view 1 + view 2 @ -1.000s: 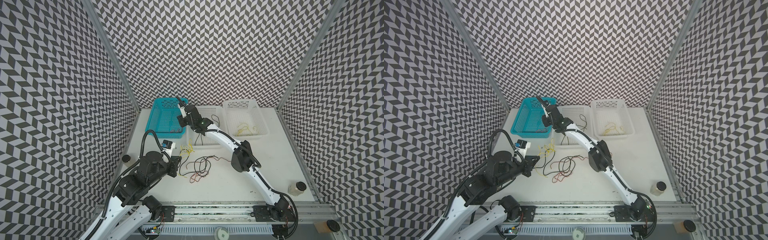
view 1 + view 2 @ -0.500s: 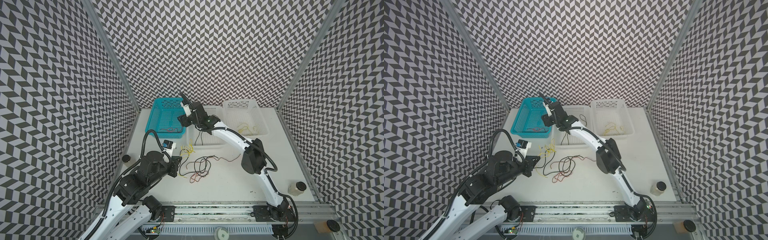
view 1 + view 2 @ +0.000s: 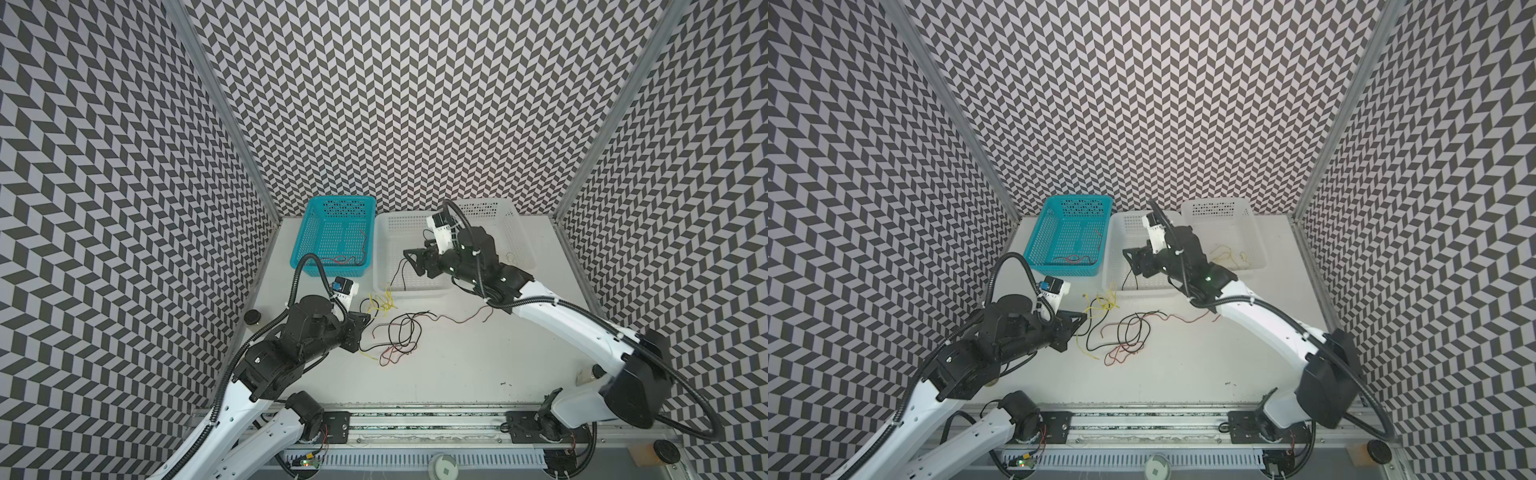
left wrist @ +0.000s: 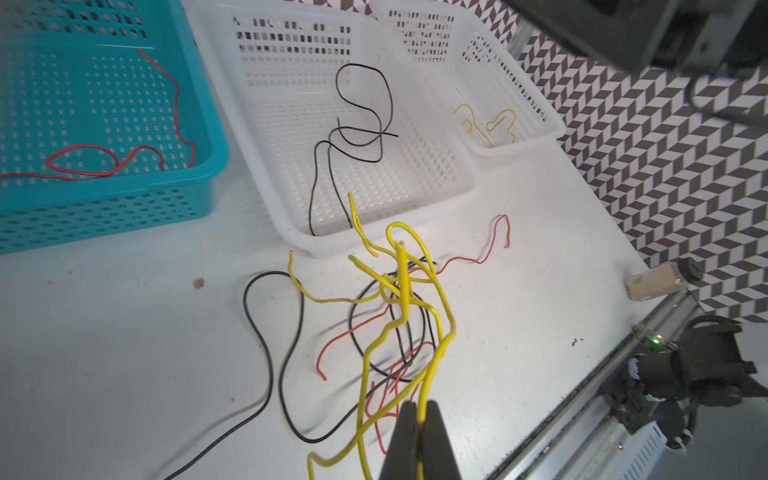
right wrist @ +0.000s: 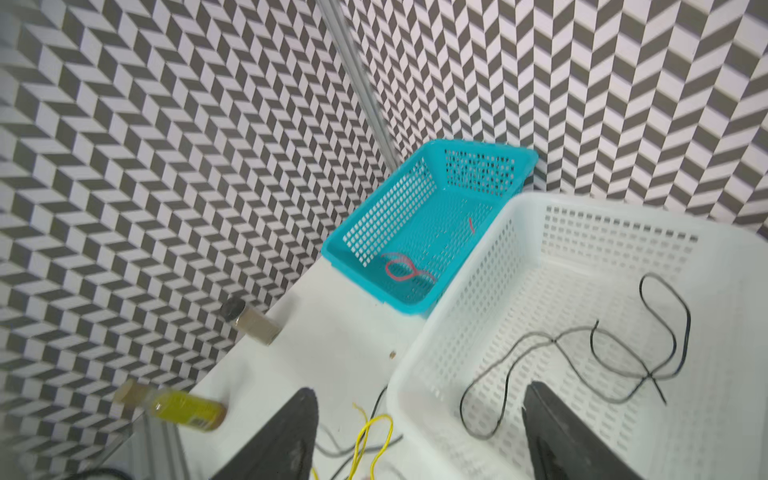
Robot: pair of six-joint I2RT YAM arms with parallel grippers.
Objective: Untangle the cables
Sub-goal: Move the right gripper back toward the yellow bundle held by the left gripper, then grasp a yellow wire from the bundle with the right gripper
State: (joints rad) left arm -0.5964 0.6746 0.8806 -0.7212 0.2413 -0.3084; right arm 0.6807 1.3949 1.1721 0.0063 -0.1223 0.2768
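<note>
- Left arm (image 3: pixel 253 399): rises from the front rail, elbow bent, forearm pointing toward the table centre, wrist low.
- Left gripper (image 3: pixel 365 322) (image 4: pixel 417 411): jaws closed, fingertips pinching yellow cables (image 4: pixel 402 282).
- Right arm (image 3: pixel 561 320): rises from the right end of the rail, elbow high, forearm stretched toward the rear, wrist turned to the left in both top views.
- Right gripper (image 3: pixel 412 262) (image 5: pixel 419 388): jaws stand wide apart, fingers (image 5: pixel 291 432) pointing left and down.
- The two grippers are well apart.

Loose tangle of black, red and yellow cables (image 3: pixel 395 336) on white worktop (image 3: pixel 457 374). Left end effector (image 3: pixel 366 319) closed at tangle's yellow strands. Right end effector (image 3: pixel 411 262), jaws apart, above middle white basket (image 3: pixel 415 291).
</note>
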